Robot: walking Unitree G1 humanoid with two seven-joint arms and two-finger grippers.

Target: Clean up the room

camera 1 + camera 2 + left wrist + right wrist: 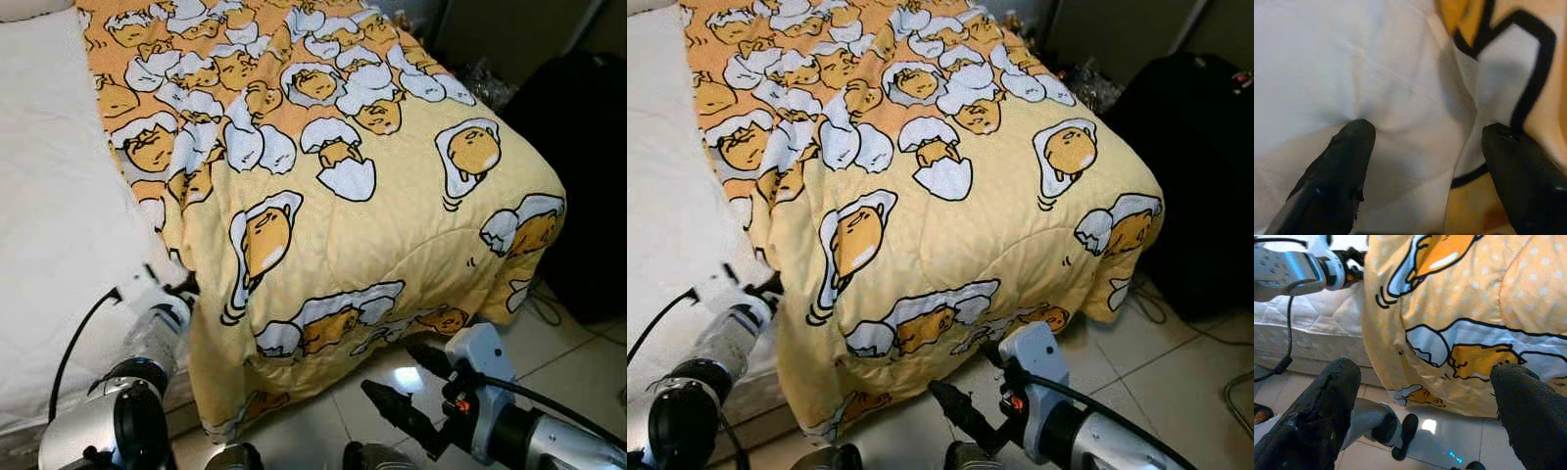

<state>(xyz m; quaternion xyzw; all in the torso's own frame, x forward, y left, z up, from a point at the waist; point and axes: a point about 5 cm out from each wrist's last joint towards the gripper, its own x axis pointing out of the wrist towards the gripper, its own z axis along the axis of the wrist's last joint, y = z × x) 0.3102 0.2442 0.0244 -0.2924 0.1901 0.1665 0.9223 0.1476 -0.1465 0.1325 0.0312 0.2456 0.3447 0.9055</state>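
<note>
yellow quilt [362, 225] on white bed [59, 225]

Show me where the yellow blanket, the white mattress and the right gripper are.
yellow blanket [392, 245]: left eye view, top near its foot corner.
white mattress [59, 196]: left eye view, bare top.
right gripper [407, 377]: left eye view, between its open fingertips.

yellow-orange quilt [333, 225] printed with white-and-yellow egg cartoons, white mattress [59, 215], seemingly pale glossy floor tiles [573, 367]
</note>
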